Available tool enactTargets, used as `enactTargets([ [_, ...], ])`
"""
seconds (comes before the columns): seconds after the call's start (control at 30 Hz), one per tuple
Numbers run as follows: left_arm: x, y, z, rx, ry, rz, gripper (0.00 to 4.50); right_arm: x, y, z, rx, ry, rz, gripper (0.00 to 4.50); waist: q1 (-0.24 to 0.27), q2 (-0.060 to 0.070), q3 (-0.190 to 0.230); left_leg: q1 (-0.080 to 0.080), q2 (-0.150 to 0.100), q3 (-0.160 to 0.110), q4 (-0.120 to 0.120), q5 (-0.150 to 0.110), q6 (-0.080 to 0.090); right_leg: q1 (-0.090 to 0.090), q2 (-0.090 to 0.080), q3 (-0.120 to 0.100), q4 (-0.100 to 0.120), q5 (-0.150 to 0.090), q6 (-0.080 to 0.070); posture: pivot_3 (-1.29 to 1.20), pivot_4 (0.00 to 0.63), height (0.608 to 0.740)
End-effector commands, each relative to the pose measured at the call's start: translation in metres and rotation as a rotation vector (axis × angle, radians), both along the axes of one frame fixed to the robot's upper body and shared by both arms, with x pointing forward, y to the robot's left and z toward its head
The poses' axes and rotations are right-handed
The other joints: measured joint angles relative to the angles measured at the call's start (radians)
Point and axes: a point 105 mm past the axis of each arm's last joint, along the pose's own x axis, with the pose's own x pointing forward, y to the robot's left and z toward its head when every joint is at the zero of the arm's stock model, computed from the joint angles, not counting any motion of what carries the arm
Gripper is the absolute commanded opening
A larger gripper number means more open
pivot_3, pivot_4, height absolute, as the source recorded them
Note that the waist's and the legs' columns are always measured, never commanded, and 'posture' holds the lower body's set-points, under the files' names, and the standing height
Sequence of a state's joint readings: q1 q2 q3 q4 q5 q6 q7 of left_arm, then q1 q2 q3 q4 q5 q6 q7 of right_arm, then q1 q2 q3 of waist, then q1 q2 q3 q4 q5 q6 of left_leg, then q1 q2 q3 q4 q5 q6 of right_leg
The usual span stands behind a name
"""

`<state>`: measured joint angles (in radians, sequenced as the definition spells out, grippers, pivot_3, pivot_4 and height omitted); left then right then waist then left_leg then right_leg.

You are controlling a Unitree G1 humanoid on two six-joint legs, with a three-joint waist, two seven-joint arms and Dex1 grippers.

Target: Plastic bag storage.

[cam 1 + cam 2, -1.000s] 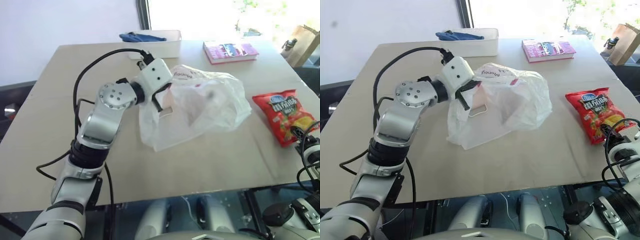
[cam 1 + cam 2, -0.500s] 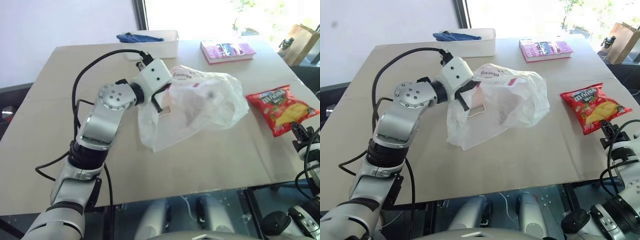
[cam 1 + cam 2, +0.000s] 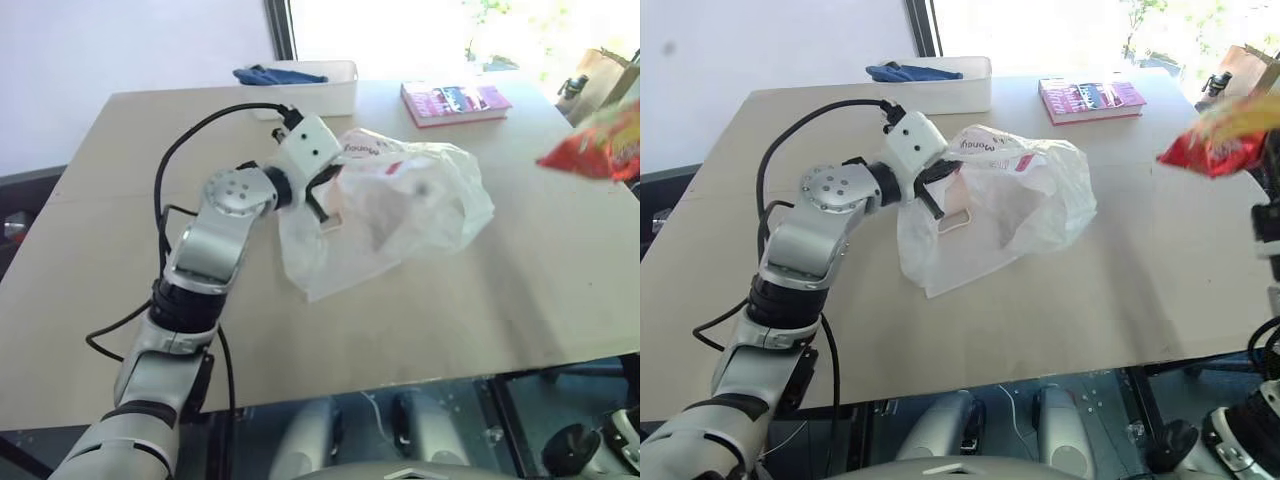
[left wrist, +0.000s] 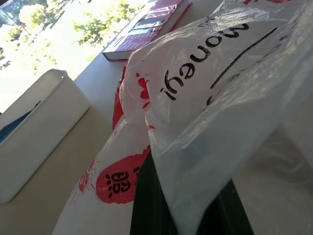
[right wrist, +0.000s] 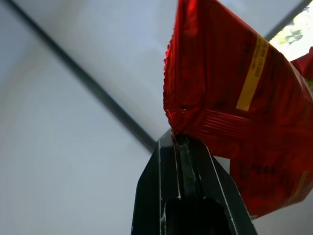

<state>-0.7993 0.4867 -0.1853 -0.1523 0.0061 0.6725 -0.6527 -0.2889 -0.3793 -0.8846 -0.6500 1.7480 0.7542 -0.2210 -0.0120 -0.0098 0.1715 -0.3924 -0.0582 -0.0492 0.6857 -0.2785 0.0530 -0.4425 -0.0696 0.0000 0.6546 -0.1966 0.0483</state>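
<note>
From the head view, I see the bag [image 3: 400,205] lying mid-table [image 3: 120,250], thin, crinkly, limp; I judge it light and slippery, best pinched at the rim. Left gripper [image 3: 325,195] is clamped on its nine-o'clock edge. In the left wrist view, film drapes over the fingers [image 4: 151,205]. In the right wrist view, the right gripper [image 5: 182,142] pinches a glossy chips packet [image 5: 230,98].

Near tabletop [image 3: 420,320]: bare, open passage.
Centre: plastic bag [image 3: 400,215] and left arm block.
Far edge: white bin [image 3: 315,85], book [image 3: 457,102].
Right side: chips packet [image 3: 595,145] hangs above.
</note>
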Motion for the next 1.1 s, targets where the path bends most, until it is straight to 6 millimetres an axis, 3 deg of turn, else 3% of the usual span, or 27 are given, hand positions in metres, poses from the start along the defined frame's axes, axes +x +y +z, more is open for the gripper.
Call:
enactTargets([
  [0.03,0.004,0.004,0.015,-0.037,-0.023,0.021,0.00,-0.029,0.038,0.023,-0.033,-0.113,0.176,0.03,0.000,0.000,0.000,0.000,0.000,0.000,0.000,0.000,0.000,0.000,0.000,0.000,0.000,0.000,0.000,0.00,0.150,0.740],
  [0.2,0.013,0.007,0.012,-0.014,0.003,0.055,0.00,-0.059,0.094,0.034,-0.124,-0.225,0.381,0.03,-0.001,-0.001,0.000,0.000,0.000,0.001,0.000,-0.001,0.001,0.000,0.000,0.000,-0.001,0.000,0.000,0.00,0.150,0.740],
  [0.33,0.024,0.011,0.016,-0.023,0.028,0.102,0.00,-0.070,0.118,0.032,-0.139,-0.242,0.513,0.03,0.001,-0.002,0.001,-0.001,0.000,-0.001,0.001,-0.001,0.002,0.000,0.000,-0.001,-0.002,0.000,0.000,0.00,0.150,0.740],
  [0.47,0.023,0.008,0.028,-0.068,0.028,0.078,0.00,-0.069,0.138,0.016,-0.183,-0.168,0.634,0.03,0.002,-0.003,0.002,-0.001,0.000,-0.001,0.001,-0.001,0.002,0.001,0.000,-0.001,-0.003,0.000,0.000,0.00,0.150,0.740],
  [0.6,0.011,0.006,0.042,-0.129,0.010,0.019,0.00,-0.058,0.140,0.003,-0.165,-0.084,0.669,0.03,0.001,-0.003,0.002,-0.003,0.002,-0.002,0.001,0.001,-0.001,0.001,0.000,-0.002,-0.006,0.000,0.000,0.00,0.150,0.740],
  [0.8,-0.009,0.019,0.045,-0.121,0.001,0.012,0.00,-0.046,0.139,-0.019,-0.186,-0.003,0.712,0.03,0.002,-0.003,0.002,-0.004,0.003,-0.002,0.000,0.001,-0.002,0.000,-0.001,0.000,-0.010,0.000,0.000,0.00,0.150,0.740],
  [1.1,-0.010,0.007,0.056,-0.126,-0.031,0.000,0.00,-0.052,0.161,-0.028,-0.236,-0.005,0.900,0.03,0.010,-0.004,0.002,-0.004,0.002,-0.002,0.001,0.001,-0.001,0.001,0.001,-0.003,-0.010,0.000,0.000,0.00,0.150,0.740],
])
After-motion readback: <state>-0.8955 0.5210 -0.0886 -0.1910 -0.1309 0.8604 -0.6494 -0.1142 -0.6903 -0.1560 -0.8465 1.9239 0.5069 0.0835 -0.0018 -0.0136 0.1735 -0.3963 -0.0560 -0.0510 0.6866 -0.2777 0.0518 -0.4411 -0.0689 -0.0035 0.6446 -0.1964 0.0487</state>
